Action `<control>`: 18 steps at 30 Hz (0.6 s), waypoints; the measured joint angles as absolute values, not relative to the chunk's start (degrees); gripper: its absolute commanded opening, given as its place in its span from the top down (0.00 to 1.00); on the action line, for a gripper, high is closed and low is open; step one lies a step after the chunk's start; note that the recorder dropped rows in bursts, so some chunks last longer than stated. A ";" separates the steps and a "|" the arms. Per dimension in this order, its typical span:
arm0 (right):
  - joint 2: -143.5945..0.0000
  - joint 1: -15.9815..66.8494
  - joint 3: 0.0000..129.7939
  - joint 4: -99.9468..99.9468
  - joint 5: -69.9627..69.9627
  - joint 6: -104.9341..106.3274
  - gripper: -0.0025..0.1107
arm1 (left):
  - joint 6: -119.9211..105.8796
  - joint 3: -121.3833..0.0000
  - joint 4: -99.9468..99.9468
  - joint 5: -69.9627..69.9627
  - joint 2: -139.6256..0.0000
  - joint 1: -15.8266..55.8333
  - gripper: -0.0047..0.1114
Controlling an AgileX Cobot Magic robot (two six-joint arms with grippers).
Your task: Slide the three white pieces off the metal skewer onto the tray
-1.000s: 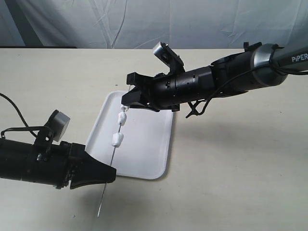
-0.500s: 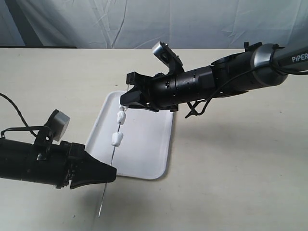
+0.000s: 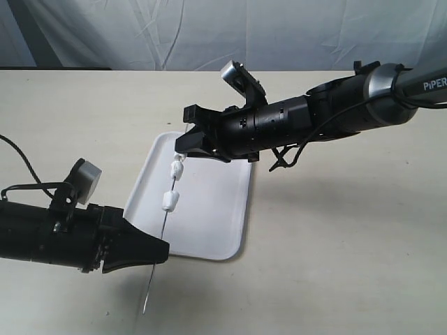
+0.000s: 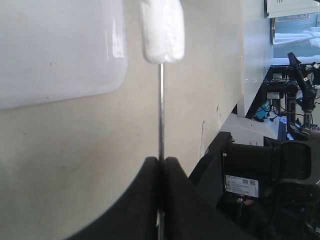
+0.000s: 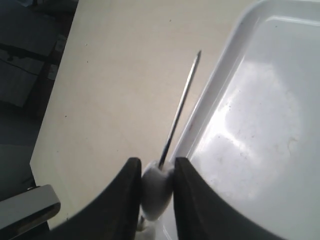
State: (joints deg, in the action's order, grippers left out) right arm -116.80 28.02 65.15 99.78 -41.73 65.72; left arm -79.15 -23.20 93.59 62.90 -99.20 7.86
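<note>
The thin metal skewer point(image 3: 163, 227) slants over the near left part of the white tray point(image 3: 209, 223). My left gripper point(image 3: 162, 250) is shut on the skewer's lower part, whose tail end pokes out below the fingers. A white piece point(image 3: 170, 201) sits mid-rod, seen close in the left wrist view as a white piece point(image 4: 161, 30) above the skewer point(image 4: 161, 110). Higher up, a second white piece point(image 3: 176, 170) shows just below my right gripper point(image 3: 183, 155). That gripper point(image 5: 156, 172) is shut on the top white piece point(image 5: 156, 192), with the skewer's tip point(image 5: 181, 107) sticking out beyond it.
The tray point(image 5: 260, 125) lies on a beige table point(image 3: 335, 237) with a pale cloth backdrop behind. A black cable runs along the table's left side near my left arm. The right arm reaches across over the tray's far edge.
</note>
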 measured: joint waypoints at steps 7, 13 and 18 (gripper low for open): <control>-116.80 28.02 65.15 99.78 -40.97 65.72 0.78 | -79.15 -23.20 94.36 62.64 -99.20 7.86 0.96; -116.80 28.02 65.15 99.90 -40.45 65.72 0.78 | -79.26 -23.20 94.60 62.42 -99.20 7.86 0.96; -116.80 28.02 65.15 99.90 -40.23 65.72 0.82 | -79.26 -23.20 94.68 62.31 -99.20 7.86 0.96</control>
